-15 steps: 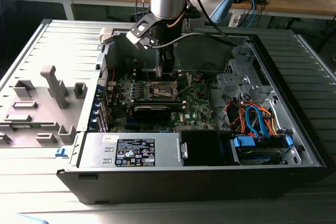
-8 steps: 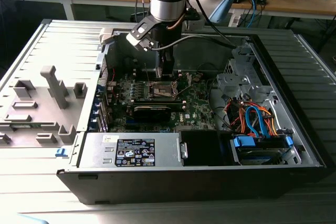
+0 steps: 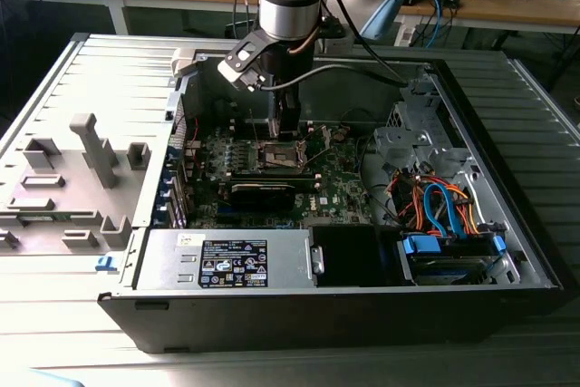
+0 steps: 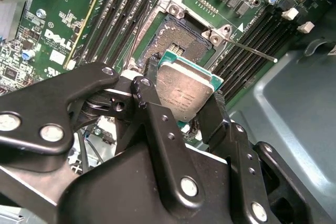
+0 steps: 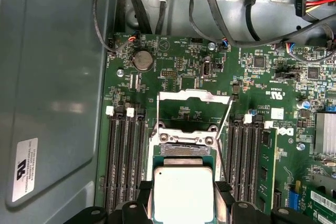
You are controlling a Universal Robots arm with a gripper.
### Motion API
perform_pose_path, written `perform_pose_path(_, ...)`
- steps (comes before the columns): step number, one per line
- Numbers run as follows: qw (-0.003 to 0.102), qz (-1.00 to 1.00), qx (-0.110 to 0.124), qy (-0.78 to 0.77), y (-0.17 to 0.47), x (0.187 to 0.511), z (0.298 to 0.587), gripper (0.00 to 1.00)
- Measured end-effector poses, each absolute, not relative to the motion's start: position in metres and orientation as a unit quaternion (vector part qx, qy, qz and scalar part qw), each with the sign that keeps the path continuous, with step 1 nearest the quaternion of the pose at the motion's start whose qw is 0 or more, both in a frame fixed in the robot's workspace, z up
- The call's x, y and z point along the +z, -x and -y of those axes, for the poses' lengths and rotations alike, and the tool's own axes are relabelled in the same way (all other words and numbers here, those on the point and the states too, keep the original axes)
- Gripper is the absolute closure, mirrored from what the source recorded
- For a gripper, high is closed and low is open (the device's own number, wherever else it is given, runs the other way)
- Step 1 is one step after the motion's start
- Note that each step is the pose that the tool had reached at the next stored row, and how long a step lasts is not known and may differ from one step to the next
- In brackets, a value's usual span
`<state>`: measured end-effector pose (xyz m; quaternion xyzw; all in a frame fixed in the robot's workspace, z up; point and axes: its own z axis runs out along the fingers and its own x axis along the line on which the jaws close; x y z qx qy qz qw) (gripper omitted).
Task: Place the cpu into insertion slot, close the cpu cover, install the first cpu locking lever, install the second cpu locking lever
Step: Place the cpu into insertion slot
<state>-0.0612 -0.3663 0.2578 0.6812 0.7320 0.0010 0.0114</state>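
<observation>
Fixtures of grey plastic (image 3: 86, 156) sit on the panel at the exterior view's left, beside the open computer case (image 3: 530, 251). Further right, the arm comes straight down over the green motherboard (image 3: 340, 192), with its gripper (image 3: 288, 136) just above the insertion slot (image 3: 283, 157). To the right again lies a tangle of orange and blue cables (image 3: 439, 206). In the second wrist view the gripper (image 4: 185, 90) is clamped on the cpu (image 4: 184, 85), with one of its black fingers (image 4: 151, 85) against each of two opposite edges. The chip sits between the fingertips with its dull metal top facing the camera. It hangs over the near part of the slot (image 4: 178, 38), whose brownish pin field shows beyond it; I cannot tell whether the two touch. Being not quite square, the chip has one slightly longer pair of sides. In the first wrist view the cpu (image 5: 182, 192) has its edges roughly in line with the socket frame. Past it the cpu cover (image 5: 194, 95) stands flipped open, and a thin locking lever (image 5: 227, 116) is swung free beside it.
</observation>
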Motion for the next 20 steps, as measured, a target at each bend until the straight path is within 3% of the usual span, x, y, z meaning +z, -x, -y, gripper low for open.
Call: perform_pose_path(20, 0.012, -0.731, 0.001, -0.682, 0.061, 0.247, 0.369, 0.45)
